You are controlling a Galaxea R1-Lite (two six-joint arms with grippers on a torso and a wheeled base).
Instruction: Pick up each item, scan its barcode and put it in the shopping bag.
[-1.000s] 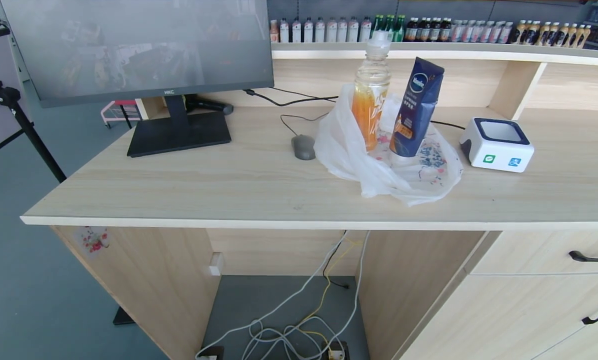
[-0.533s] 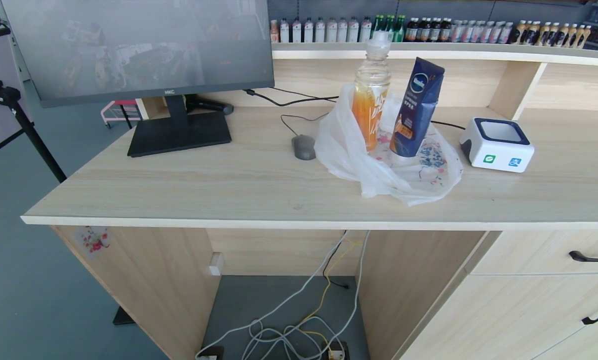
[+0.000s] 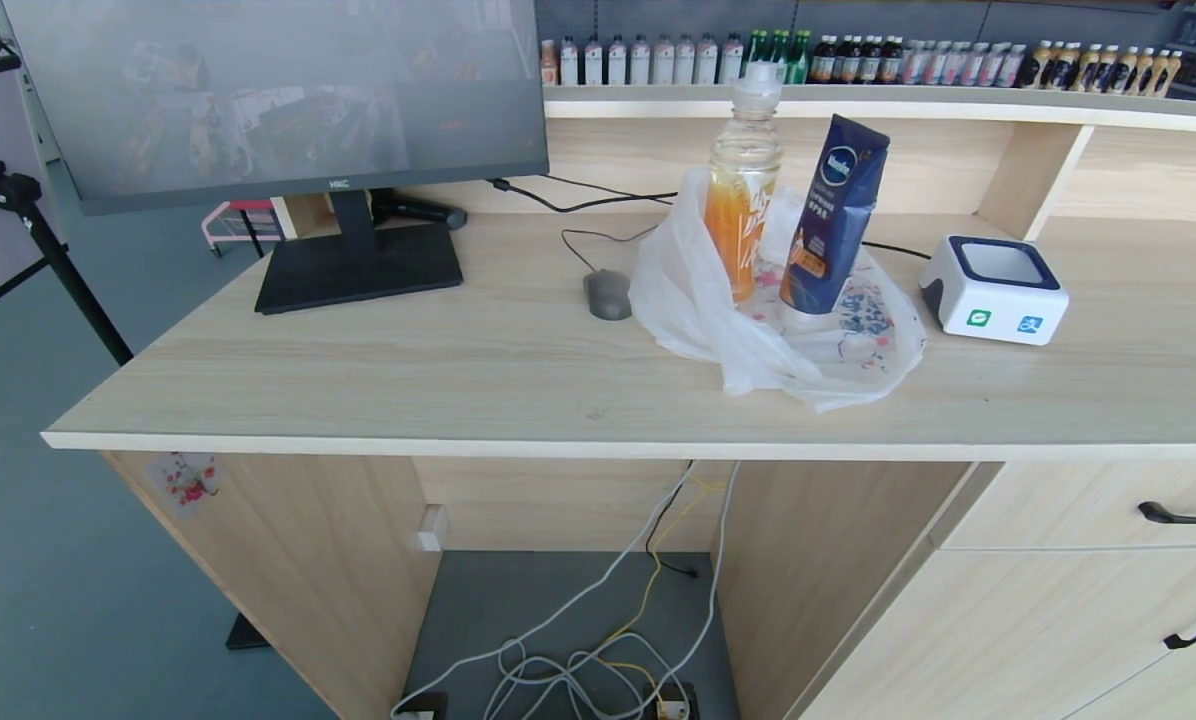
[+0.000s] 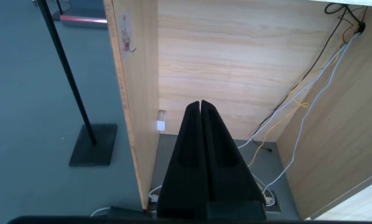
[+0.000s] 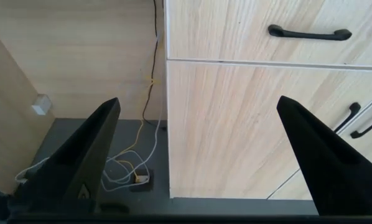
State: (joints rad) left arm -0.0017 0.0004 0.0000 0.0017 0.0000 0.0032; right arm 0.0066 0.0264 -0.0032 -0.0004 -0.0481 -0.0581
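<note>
Shopping bag (image 3: pixel 680 292) exactly as before.

You see a white shopping bag (image 3: pixel 688 300) printed with red-and-blue flowers, a white-capped bottle (image 3: pixel 741 200) of orange drink, a navy tube (image 3: pixel 836 215) banded in orange, a white scanner (image 3: pixel 998 308) rimmed in navy, a grey mouse (image 3: pixel 608 293), and a pale wood-grain counter (image 3: pixel 438 370).

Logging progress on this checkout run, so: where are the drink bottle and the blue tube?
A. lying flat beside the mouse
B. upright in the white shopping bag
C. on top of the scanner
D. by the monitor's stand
B: the drink bottle and the blue tube stand upright with the white shopping bag gathered around their bases.
</note>
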